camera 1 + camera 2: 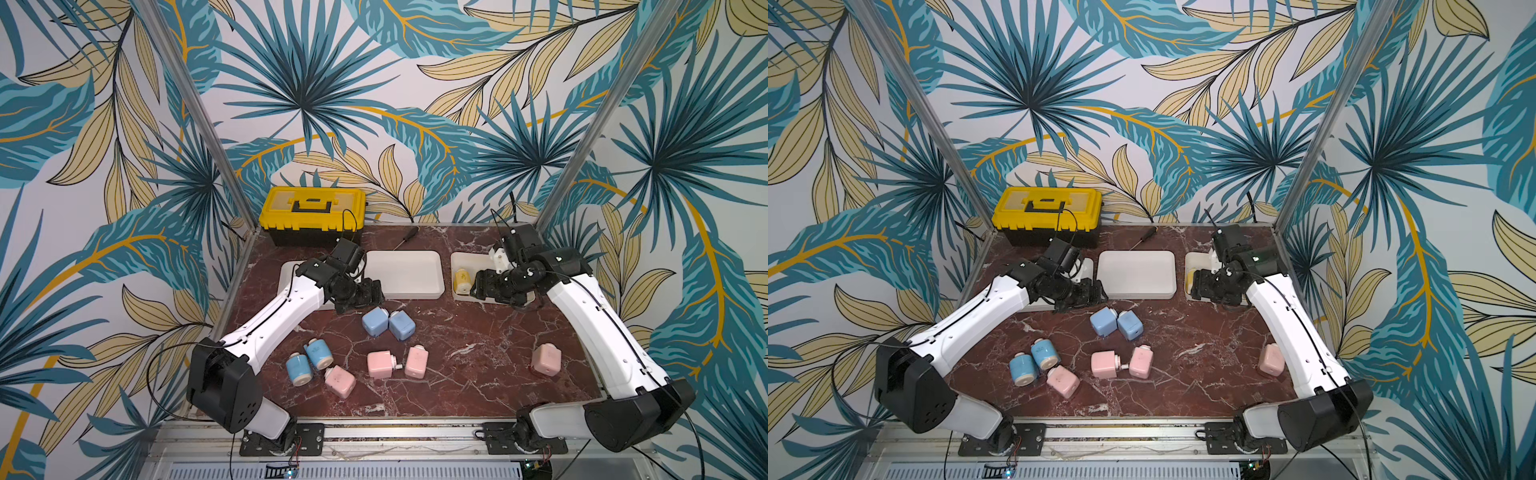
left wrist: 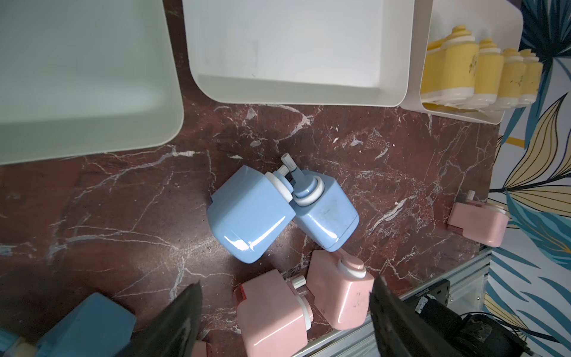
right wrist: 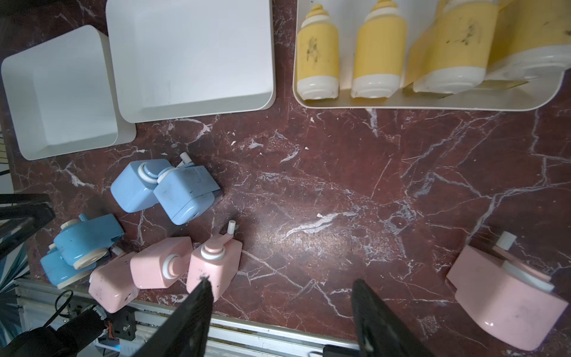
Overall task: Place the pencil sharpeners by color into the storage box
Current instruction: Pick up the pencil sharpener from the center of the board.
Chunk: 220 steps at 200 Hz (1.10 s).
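Note:
The storage box is three white trays at the back: left (image 1: pixel 286 270), middle (image 1: pixel 405 291), right (image 1: pixel 457 259). Several yellow pencil sharpeners (image 3: pixel 380 46) lie in the right tray (image 2: pixel 414 102). Two blue ones (image 1: pixel 384 322) touch mid-table, also in the left wrist view (image 2: pixel 247 213). Two more blue ones (image 1: pixel 307 361) lie front left. Three pink ones (image 1: pixel 381 364) lie in front and one (image 1: pixel 546 359) far right. My left gripper (image 1: pixel 365 293) (image 2: pixel 285 296) hangs open above the blue pair. My right gripper (image 1: pixel 484 284) (image 3: pixel 281 296) hangs open over the table in front of the right tray, holding nothing.
A yellow and black toolbox (image 1: pixel 311 212) stands at the back left. A dark screwdriver (image 1: pixel 405 239) lies behind the middle tray. An aluminium rail (image 1: pixel 374 432) runs along the table's front edge, and frame posts rise at both back corners.

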{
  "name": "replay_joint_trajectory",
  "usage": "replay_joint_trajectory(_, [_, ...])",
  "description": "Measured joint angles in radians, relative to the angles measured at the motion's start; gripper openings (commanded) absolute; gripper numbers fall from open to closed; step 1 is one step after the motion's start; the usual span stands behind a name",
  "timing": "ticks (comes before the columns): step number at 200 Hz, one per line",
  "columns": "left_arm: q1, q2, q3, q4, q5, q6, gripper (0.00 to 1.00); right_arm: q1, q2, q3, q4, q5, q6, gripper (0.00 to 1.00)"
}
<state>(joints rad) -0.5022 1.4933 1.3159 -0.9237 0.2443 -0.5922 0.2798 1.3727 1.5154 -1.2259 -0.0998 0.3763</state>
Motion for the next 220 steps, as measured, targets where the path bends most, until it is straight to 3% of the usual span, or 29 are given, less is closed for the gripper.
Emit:
replay_joint_trajectory(59, [-0.032,-0.024,-0.053,-0.008,-0.121,0.166,1.00,0.080,-0.030,-0.080,0.040,-0.012,0.066,0.73])
replay_joint_trajectory(125, [-0.049,0.085,-0.033,-0.008,-0.190,0.319,0.99,0.080,-0.101,-0.131,0.056,-0.014,0.096,0.73])
replay_joint_trajectory(159, [-0.103,0.137,-0.006,-0.010,-0.201,0.378,0.99,0.080,-0.098,-0.154,0.070,-0.015,0.096,0.73])
replay_joint_trajectory(220, [-0.131,0.212,0.031,-0.009,-0.230,0.406,0.96,0.080,-0.088,-0.163,0.087,-0.025,0.095,0.73])
